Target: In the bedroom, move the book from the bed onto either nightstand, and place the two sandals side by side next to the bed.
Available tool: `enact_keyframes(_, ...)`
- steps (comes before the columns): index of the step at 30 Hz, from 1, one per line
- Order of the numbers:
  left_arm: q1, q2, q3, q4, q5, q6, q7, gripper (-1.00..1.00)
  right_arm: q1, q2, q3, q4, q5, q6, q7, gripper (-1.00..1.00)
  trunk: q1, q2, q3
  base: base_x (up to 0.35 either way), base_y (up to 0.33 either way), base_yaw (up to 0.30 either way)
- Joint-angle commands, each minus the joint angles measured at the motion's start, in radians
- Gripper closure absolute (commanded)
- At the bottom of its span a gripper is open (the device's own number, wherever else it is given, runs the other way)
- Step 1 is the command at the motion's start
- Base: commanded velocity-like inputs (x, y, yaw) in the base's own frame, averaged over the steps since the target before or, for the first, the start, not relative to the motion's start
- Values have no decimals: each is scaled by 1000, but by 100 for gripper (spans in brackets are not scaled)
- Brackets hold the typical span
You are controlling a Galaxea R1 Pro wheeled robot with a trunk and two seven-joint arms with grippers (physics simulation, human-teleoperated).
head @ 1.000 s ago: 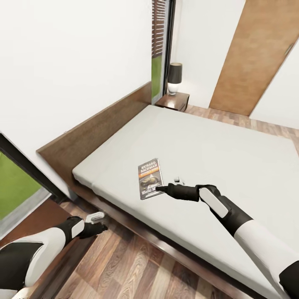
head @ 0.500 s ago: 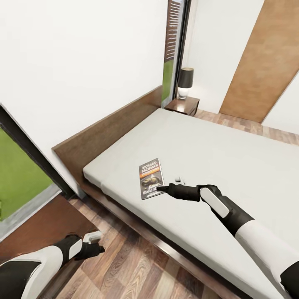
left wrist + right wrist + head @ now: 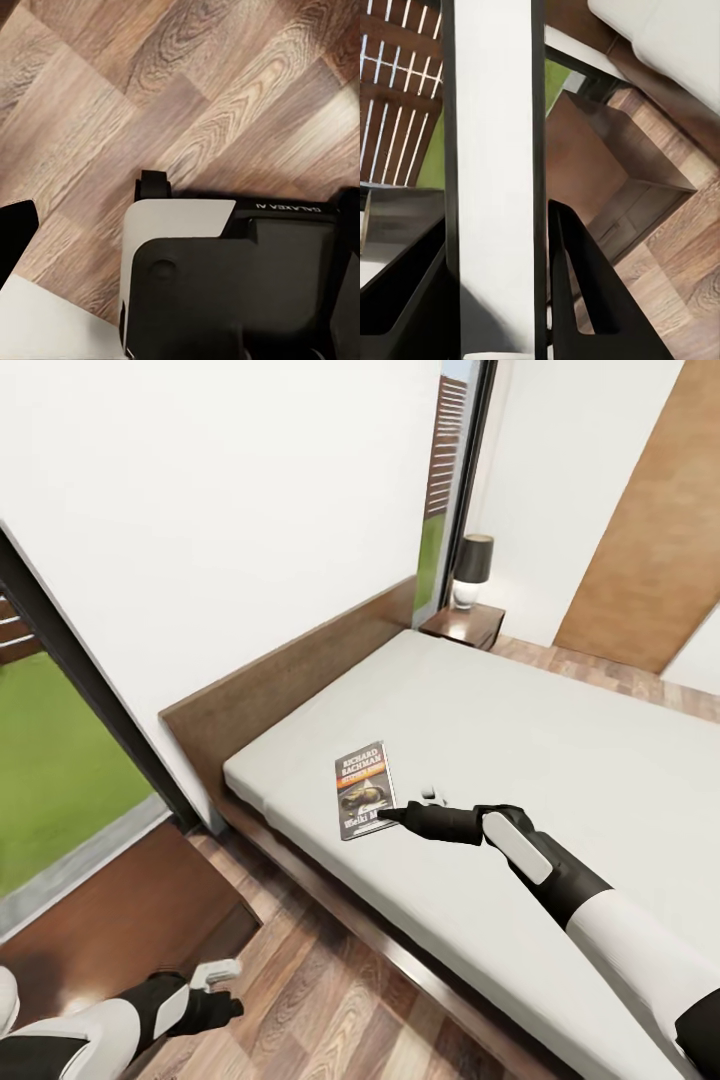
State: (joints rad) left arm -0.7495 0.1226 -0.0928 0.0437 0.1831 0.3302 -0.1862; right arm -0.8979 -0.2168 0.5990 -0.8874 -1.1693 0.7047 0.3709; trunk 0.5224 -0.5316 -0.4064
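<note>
We find the book [image 3: 364, 789] at centre frame in the head view, held in the air above the off-white mattress of the bed [image 3: 560, 740], near its lower-left edge. The cover is dark at the top with the author's name, an orange band and a dark picture below; its long axis runs nearly up-down in the frame, the title end toward the bottom. Our right gripper [image 3: 388, 816] has its tips at the book's lower right corner; in the right wrist view its two dark fingers [image 3: 585, 292] flank a thin pale slab edge-on, clamped on the book. The left gripper [image 3: 232, 1008], lower left, hangs over the plank floor [image 3: 187, 97]; we cannot tell its state. A nightstand [image 3: 466, 625] with a lamp [image 3: 472, 570] stands at upper right.
</note>
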Motion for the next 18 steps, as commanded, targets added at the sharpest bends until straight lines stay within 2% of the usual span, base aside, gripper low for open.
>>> enact_keyframes(1, 5, 0, -8, 2, 10, -3, -4, -100, -1, -1, 2, 0, -1, 1, 3, 100, 0, -1, 0, 0, 0, 164)
enact_keyframes(8, 52, 0, -8, 2, -8, -26, -3, -100, -1, -1, 3, 2, -1, 0, 1, 100, 0, -1, 10, 0, 0, 164)
enact_keyframes(13, 80, 0, -8, 3, -23, -82, -3, -100, -1, -1, 3, 5, 0, 0, -1, 100, 0, -1, 18, 0, 0, 164)
enact_keyframes(18, 98, 0, -8, 4, -28, -110, -4, -100, -1, 0, 3, 5, 0, 0, -2, 100, 0, -1, 25, 0, 0, 164)
